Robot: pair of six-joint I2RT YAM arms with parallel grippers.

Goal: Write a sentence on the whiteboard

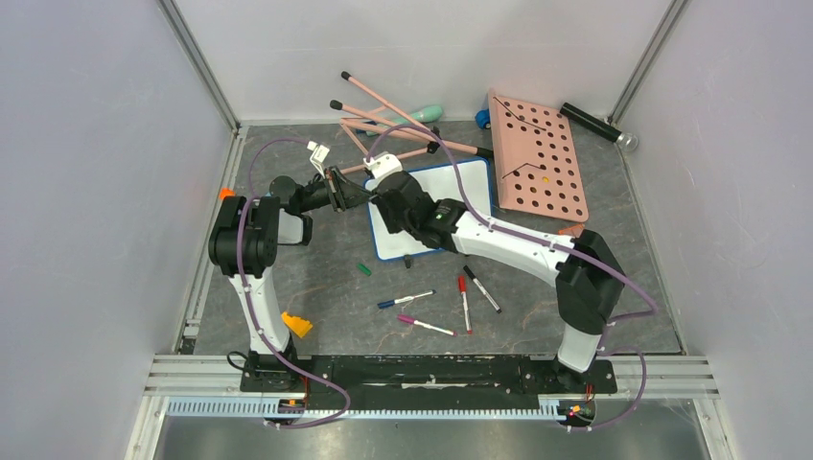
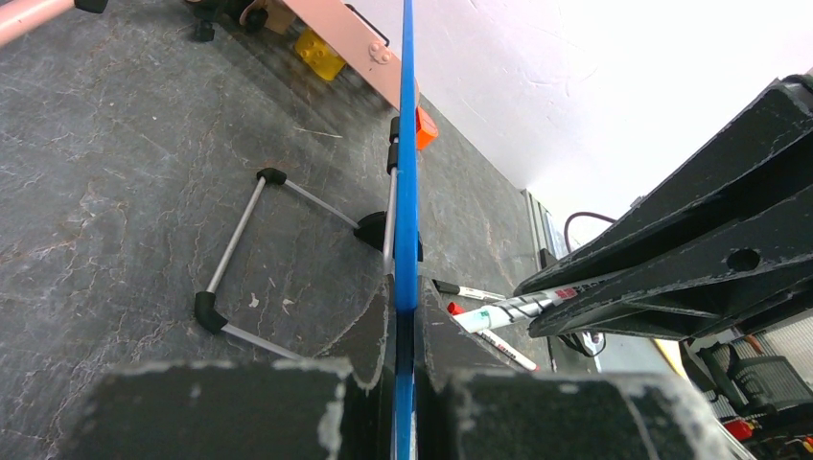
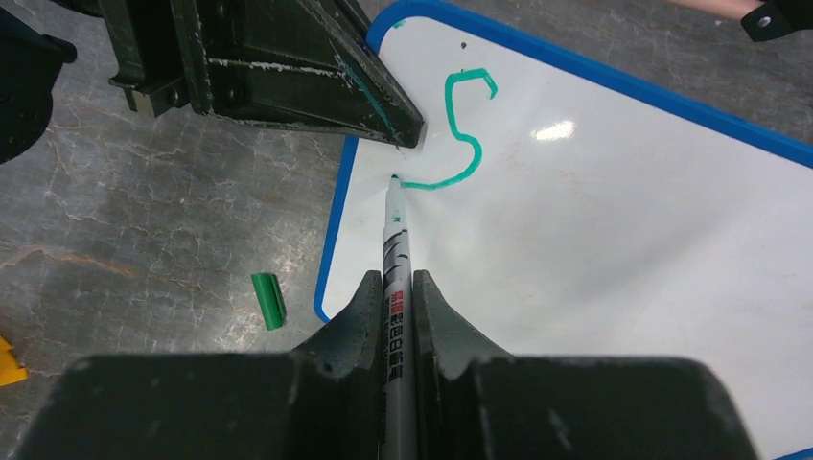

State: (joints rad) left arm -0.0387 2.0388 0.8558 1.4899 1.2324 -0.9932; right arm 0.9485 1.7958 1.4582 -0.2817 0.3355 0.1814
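Note:
The whiteboard (image 1: 465,187), white with a blue frame, lies in the middle of the table, and its far left part is hidden under both grippers. My left gripper (image 2: 406,316) is shut on the board's blue frame edge (image 2: 406,172) at the left side. My right gripper (image 3: 395,287) is shut on a green marker (image 3: 394,230), whose tip touches the board surface (image 3: 594,240). Of the sentence, only one green letter "S" (image 3: 462,134) shows, at the board's upper left corner. The marker tip rests at the tail of that letter, just below the left fingers (image 3: 364,96).
A green cap (image 3: 268,300) lies on the table left of the board. Several capped markers (image 1: 464,302) lie in front of it. A pink board with round holes (image 1: 537,158) and pink sticks (image 1: 393,120) sit behind. A yellow block (image 1: 297,324) lies near the left base.

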